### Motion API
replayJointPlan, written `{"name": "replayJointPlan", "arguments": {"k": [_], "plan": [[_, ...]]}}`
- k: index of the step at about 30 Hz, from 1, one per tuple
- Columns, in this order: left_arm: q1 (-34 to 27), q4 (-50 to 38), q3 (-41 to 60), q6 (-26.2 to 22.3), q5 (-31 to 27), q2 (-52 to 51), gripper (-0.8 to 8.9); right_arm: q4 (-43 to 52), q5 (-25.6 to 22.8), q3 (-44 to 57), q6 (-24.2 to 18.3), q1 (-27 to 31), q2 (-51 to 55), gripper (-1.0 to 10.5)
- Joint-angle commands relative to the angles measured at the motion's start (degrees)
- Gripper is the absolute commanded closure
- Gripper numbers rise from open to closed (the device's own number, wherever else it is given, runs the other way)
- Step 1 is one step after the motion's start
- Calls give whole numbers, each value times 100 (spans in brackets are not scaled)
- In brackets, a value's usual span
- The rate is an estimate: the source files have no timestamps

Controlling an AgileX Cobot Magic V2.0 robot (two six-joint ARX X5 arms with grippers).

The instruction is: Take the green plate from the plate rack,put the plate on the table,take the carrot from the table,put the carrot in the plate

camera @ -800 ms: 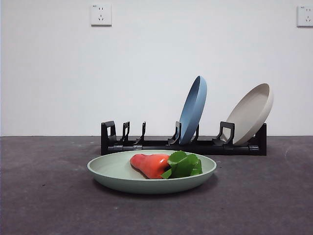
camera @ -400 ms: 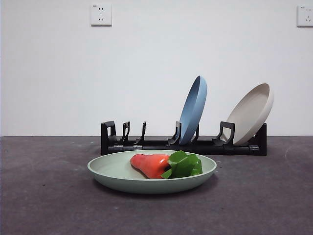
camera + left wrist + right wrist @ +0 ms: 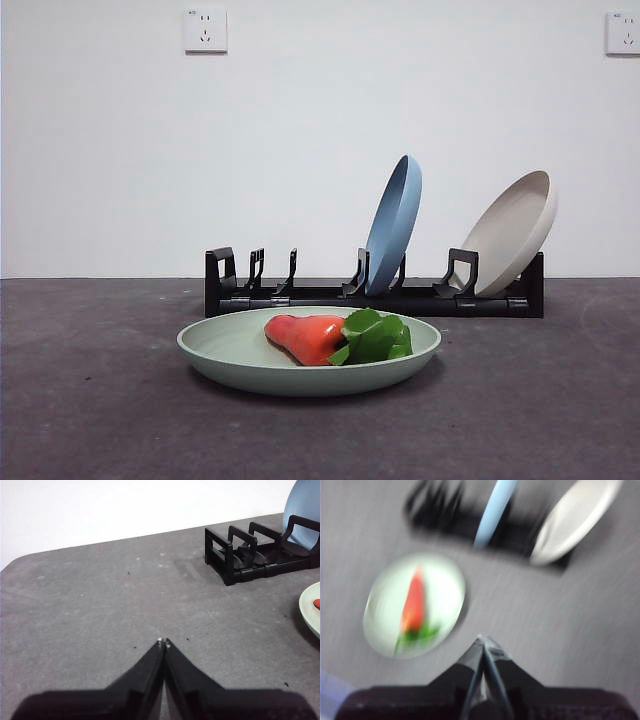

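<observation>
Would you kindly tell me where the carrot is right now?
In the front view, the carrot lies inside the green plate on the table, in front of the rack.

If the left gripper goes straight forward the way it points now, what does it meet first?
Probably only the dark grey table: the shut left gripper points at bare surface. The black plastic plate rack stands off to one side.

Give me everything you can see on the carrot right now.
The carrot is a short, stubby orange-red toy with a smooth, slightly glossy plastic look and a bunch of bright green leaves at its thick end. It lies on its side inside the green plate, which sits flat on the table in front of the plate rack. Only the plate touches it; neither end effector is near it.
</observation>
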State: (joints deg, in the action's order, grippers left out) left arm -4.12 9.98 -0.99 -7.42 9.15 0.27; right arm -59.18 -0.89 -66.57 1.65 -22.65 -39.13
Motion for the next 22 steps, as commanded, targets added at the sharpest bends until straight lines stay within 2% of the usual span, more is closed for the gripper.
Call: {"name": "replayJointPlan", "arguments": {"k": [1, 4, 6, 13, 22], "plan": [[-15, -15, 81, 37, 7, -17, 817, 949, 402, 542, -114, 872, 264, 946], [-15, -15, 81, 37, 4, -17, 817, 2260, 1182, 1681, -129, 1661, 824, 946], [-15, -15, 81, 37, 4, -17, 817, 3189, 1456, 2761, -111, 1937, 1362, 946], [-15, -15, 81, 37, 7, -17, 817, 4548, 1388, 4962, -105, 2041, 2675, 946], [-15, -15, 81, 37, 4, -17, 817, 4798, 1292, 6067, -103, 2039, 3602, 946]]}}
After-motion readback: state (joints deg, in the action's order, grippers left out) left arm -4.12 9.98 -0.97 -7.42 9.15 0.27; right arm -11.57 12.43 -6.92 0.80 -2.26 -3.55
